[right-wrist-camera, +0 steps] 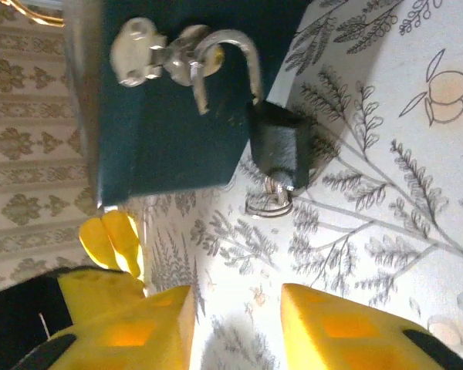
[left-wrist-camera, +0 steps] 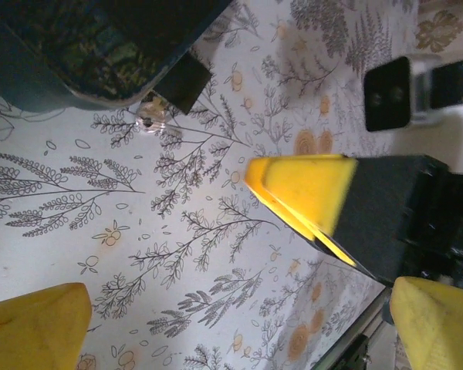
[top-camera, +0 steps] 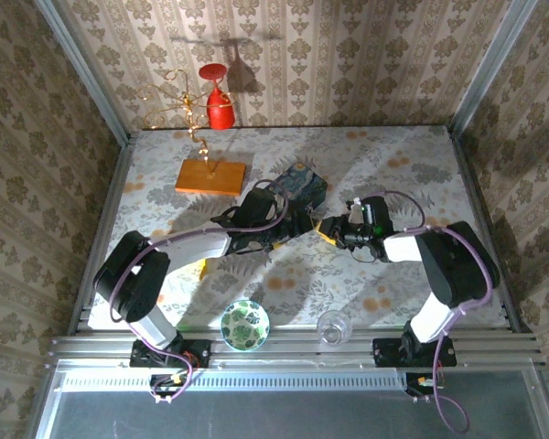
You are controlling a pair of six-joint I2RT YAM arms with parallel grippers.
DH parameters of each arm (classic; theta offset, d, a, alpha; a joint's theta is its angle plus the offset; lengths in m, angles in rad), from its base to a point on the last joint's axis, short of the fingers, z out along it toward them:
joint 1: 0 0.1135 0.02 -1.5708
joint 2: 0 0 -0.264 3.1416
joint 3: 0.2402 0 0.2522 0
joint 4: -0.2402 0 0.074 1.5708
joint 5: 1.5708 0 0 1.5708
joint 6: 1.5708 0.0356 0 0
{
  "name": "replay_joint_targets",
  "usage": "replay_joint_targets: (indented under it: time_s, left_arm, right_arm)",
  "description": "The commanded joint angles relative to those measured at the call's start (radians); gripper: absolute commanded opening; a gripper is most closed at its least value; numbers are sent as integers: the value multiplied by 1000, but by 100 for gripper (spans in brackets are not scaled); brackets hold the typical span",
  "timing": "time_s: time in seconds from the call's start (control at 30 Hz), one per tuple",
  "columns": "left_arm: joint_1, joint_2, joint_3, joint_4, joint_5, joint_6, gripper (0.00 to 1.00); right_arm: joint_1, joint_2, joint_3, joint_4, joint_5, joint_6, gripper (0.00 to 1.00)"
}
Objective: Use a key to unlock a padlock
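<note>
Lengthwise, the padlock (right-wrist-camera: 278, 150) points shackle-first at the tin (right-wrist-camera: 162, 131).

A blue tin (top-camera: 300, 183), a wooden board (top-camera: 210, 176), a green bowl (top-camera: 245, 325) and a clear glass (top-camera: 331, 327) sit on the floral surface (top-camera: 412, 174), a red wine glass behind.

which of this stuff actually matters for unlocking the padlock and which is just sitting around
For the job:
padlock
key at its base
blue tin it hangs on

Lying about:
green bowl
clear glass
red wine glass
wire tree on a wooden block
</note>
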Motion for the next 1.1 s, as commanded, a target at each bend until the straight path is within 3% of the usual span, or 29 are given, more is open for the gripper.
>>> replay_joint_targets:
  time_s: [0.0,0.2,0.4,0.57,0.67,0.87,1.07]
  left_arm:
    - [0,-36,40,-58,-38,60,100]
    - [0,-50,75,-102,-108,112,100]
    - [2,-64,176,-283,-389,289,100]
    - [16,24,286,-399,-569,441,100]
    - [26,93,350,-447,-620,525,100]
    - [62,202,447,-494,-634,579,100]
    - [91,249,476,-512,-652,565,100]
  right_arm:
    - [7,-127,18,-247,83,-137,36]
    - [6,-214,88,-410,169,-232,37]
    - [7,-104,175,-442,212,-265,39]
    - [28,-28,244,-484,279,-268,49]
    - [70,-11,300,-574,389,-276,56]
    - [182,43,418,-759,625,-286,60]
    - [260,89,479,-820,731,-282,62]
